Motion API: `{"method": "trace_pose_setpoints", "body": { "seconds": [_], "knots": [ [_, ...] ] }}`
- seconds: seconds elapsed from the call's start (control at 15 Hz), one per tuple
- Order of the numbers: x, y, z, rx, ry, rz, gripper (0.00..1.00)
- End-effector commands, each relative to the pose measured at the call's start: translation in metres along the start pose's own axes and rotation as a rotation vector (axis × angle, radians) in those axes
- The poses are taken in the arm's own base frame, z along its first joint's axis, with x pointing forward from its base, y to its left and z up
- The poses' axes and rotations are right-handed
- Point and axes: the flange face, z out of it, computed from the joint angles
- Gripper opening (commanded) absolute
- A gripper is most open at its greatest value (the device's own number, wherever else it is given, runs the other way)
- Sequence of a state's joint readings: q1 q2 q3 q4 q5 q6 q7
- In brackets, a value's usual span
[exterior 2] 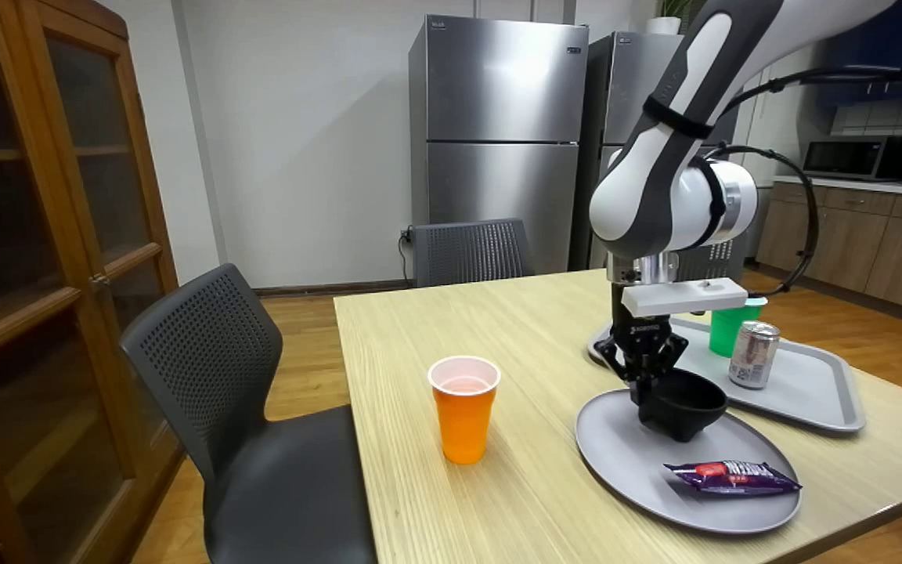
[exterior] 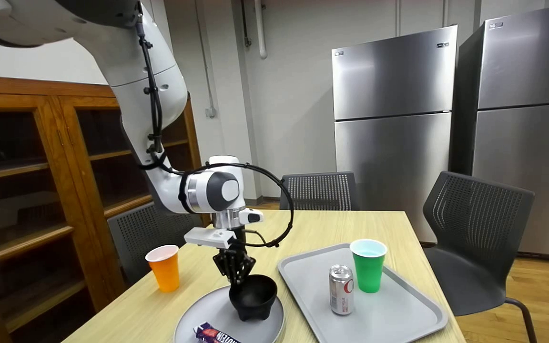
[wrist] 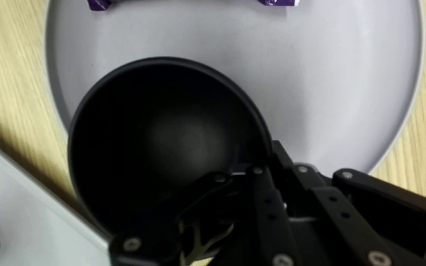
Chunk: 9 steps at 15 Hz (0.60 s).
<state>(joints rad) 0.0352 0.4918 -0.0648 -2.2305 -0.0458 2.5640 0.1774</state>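
Over the smooth, low-rimmed gray plate [exterior 2: 615, 458] is a matte black bowl [exterior: 256, 300], round and deep, its stubby feet so low I cannot tell resting from hovering. The jointed black gripper [wrist: 268, 157] pinches its rim, fingers drawn together. Near it lies a glossy purple wrapper [exterior 2: 733, 479].

Kitchen or break room, steel refrigerators [exterior: 393, 85], microwave [exterior 2: 842, 158], low wooden cabinets [exterior 2: 842, 235], table [exterior: 336, 228], chairs [exterior: 470, 214]
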Motion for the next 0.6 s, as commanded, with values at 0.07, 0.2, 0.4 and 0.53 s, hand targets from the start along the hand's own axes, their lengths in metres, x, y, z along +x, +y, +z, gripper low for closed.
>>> {"method": "trace_pose_setpoints", "body": {
  "seconds": [0.07,0.2,0.4,0.53],
  "knots": [
    [-0.001,-0.002,-0.009,-0.001,0.015,-0.018,0.02],
    [-0.003,-0.003,-0.017,-0.008,0.014,-0.028,0.02],
    [-0.002,-0.009,-0.028,-0.037,0.003,-0.039,0.02],
    [0.001,-0.017,-0.033,-0.058,0.002,-0.059,0.02]
  ]
}}
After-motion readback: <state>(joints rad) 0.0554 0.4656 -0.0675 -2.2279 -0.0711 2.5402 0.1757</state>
